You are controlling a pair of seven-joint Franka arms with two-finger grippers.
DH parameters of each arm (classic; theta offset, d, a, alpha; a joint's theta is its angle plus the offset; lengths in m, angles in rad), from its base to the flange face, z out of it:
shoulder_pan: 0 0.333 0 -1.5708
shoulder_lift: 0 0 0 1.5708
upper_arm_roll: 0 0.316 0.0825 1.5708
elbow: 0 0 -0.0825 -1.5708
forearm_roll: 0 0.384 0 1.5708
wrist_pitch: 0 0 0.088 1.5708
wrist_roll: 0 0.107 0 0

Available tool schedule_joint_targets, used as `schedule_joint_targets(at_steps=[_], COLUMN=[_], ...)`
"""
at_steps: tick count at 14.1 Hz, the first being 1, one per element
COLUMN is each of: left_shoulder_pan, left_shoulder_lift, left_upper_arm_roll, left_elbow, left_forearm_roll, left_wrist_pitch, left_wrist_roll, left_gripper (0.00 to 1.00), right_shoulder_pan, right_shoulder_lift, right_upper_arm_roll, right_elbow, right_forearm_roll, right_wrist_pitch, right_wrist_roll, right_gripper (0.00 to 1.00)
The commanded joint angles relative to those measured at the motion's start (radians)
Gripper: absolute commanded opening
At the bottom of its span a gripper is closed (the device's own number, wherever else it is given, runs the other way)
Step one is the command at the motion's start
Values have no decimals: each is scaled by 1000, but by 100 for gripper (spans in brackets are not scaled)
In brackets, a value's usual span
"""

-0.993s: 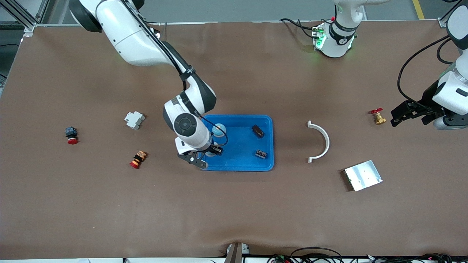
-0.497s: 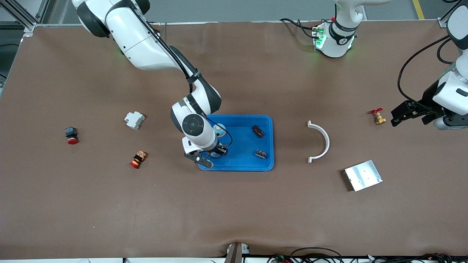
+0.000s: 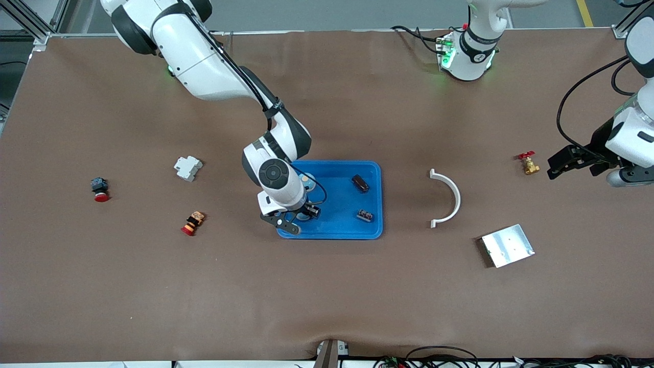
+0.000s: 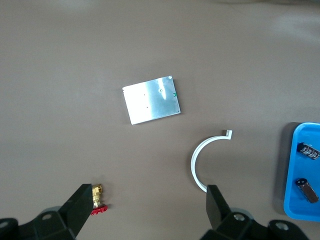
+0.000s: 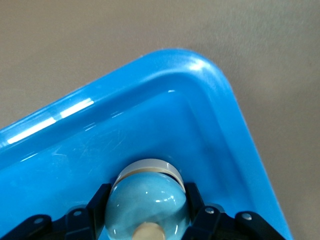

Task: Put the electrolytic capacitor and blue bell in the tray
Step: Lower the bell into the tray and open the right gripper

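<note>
The bright-blue tray [image 3: 337, 232] lies mid-table. My right gripper [image 3: 299, 217] is low over the tray's corner nearest the front camera on the right arm's side, shut on the pale-blue bell [image 3: 302, 216]. In the right wrist view the bell [image 5: 147, 202] sits between both fingers [image 5: 100, 197], just inside the tray's rim [image 5: 200, 65]. A dark cylindrical capacitor [image 3: 360, 183] lies in the tray, also in the left wrist view [image 4: 306, 190]. Another pale-blue round thing [image 3: 307, 179] peeks from under the right arm. My left gripper [image 3: 554, 166] waits open above the table beside a brass valve [image 3: 529, 164].
A small dark component [image 3: 364, 215] also lies in the tray. A white curved piece [image 3: 447, 199] and a silver plate [image 3: 507, 245] lie toward the left arm's end. A white block [image 3: 188, 167], a red button [image 3: 99, 189] and an orange-red part [image 3: 192, 223] lie toward the right arm's end.
My right gripper has lowered the bell over the same corner of the tray. The left arm has shifted only slightly.
</note>
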Motion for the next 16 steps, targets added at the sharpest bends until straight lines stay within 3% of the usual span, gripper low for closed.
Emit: schedule_joint_targets(at_steps=[1,6,7,9,10,11,16], left_shoulder_pan=[-2,-5,-8,-10,-9,-8,-1], left_shoulder_lift=[3,0,-5,-9,-13,-17,-28], left_upper_arm_roll=[4,1,-1,-8,-11,-11,-10], left_elbow=[17,45,54,97,118,137,143], left_forearm_roll=[-1,1,1,-2,-5,-5,-2], left_wrist_pitch=[-15,-26,-49,-128,-173,-207,-239], left_wrist_roll=[30,30,30,31,31,33,37], left_gripper=[100,100,100,100,100,100,100], right_shoulder_pan=[12,11,9,12,12,14,17], right_shoulder_lift=[25,28,29,29,31,31,-7], right_upper_arm_roll=[-13,-13,-13,-11,-11,-13,-8], right_elbow=[28,28,28,28,28,28,32], right_forearm_roll=[-49,-52,-52,-47,-46,-52,-44], right_wrist_pitch=[3,4,4,6,6,7,-23], right_wrist_roll=[18,21,21,24,27,42,39], right_gripper=[0,2,28,41,79,100,100])
